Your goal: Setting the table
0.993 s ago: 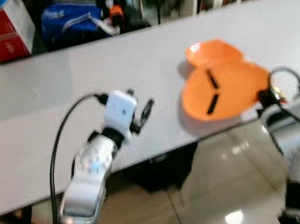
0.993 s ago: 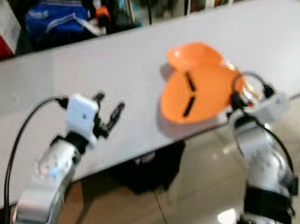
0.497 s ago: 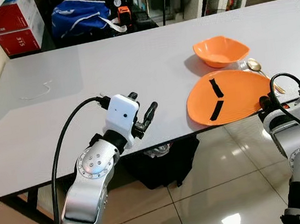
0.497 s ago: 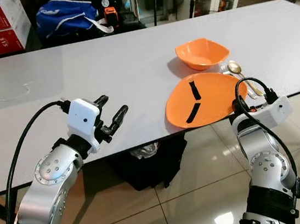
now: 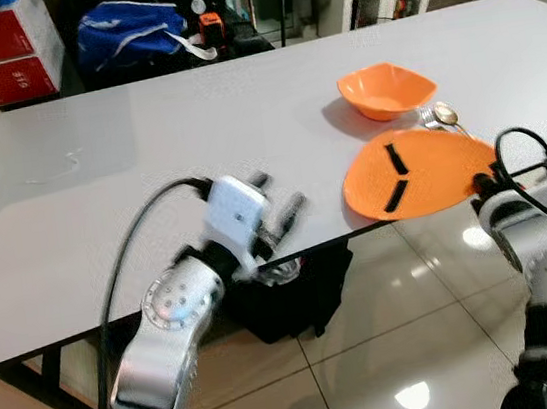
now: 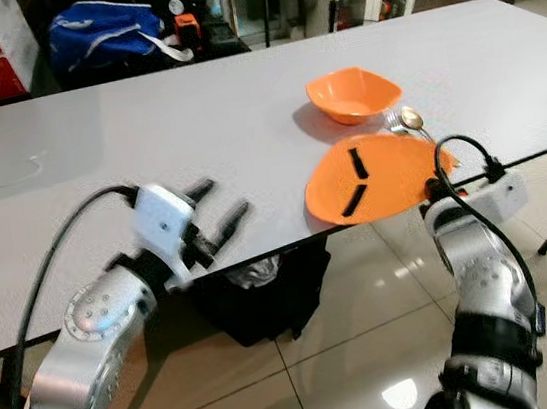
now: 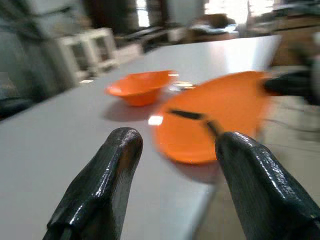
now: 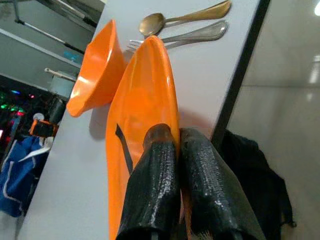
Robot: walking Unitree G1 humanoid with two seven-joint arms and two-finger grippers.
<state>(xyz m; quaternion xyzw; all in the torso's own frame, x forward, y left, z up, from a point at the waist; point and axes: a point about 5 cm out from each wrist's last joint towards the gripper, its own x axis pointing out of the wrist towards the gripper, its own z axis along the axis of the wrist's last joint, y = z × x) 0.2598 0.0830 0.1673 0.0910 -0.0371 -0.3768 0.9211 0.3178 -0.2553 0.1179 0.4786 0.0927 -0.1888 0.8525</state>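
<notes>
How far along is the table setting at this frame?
Done: orange bowl, spoon and fork lie on the grey table. In hand: right gripper is shut on the orange plate, which overhangs the table's near edge. Left: seating the plate fully; left gripper hovers open.

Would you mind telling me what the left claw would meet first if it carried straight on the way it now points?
Probably the orange plate: the open left claw points along the bare table at it, with the orange bowl just beyond. Depth is blurred, so this is a guess.
</notes>
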